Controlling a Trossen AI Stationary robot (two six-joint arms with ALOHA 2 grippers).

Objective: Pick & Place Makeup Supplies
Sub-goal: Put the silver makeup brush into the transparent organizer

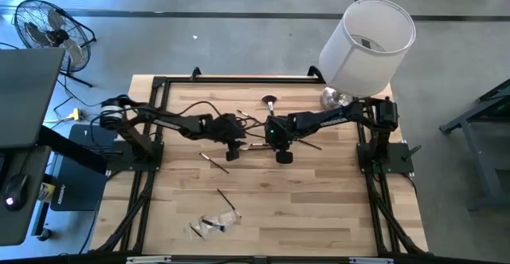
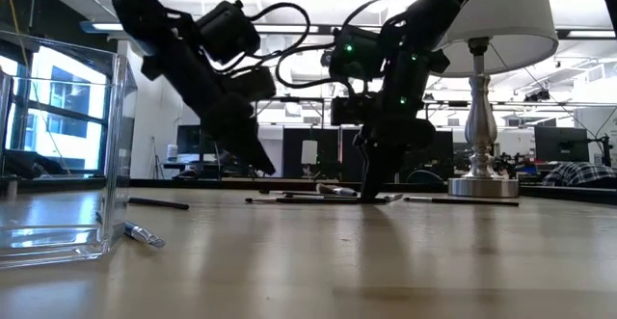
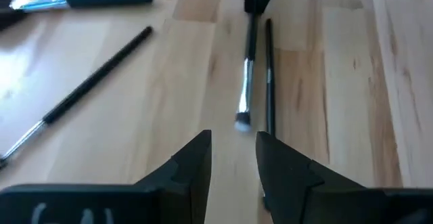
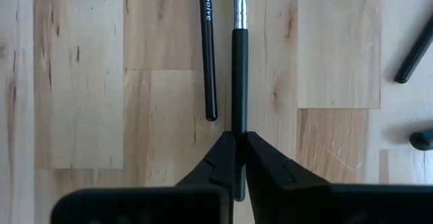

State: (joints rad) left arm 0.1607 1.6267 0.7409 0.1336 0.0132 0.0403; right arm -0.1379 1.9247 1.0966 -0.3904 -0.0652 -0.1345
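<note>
Early yet: right end effector (image 4: pixel 239 149) clamped on a brush (image 4: pixel 239 75) lying mid-desk (image 1: pixel 319 208), left end effector (image 3: pixel 233 158) narrowly parted over its tip, other brushes (image 3: pixel 88 82) scattered, none placed.

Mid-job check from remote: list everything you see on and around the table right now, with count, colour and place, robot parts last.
Makeup brushes: several, exact count unclear, dark handles; most lie mid-table by the grippers, e.g. gripped brush and its neighbour
Fluffy brush: one, reddish-brown head, far edge of the table
Loose brushes: two, dark, toward the near side
Clear box: one, transparent, near edge
Lamp: one, white shade, silver base, far right corner
Table: one, light wood
Fan: one, black, on the floor to the left
Left gripper: open, just above the table near a brush tip
Right gripper: shut on a dark brush handle at mid-table
</note>
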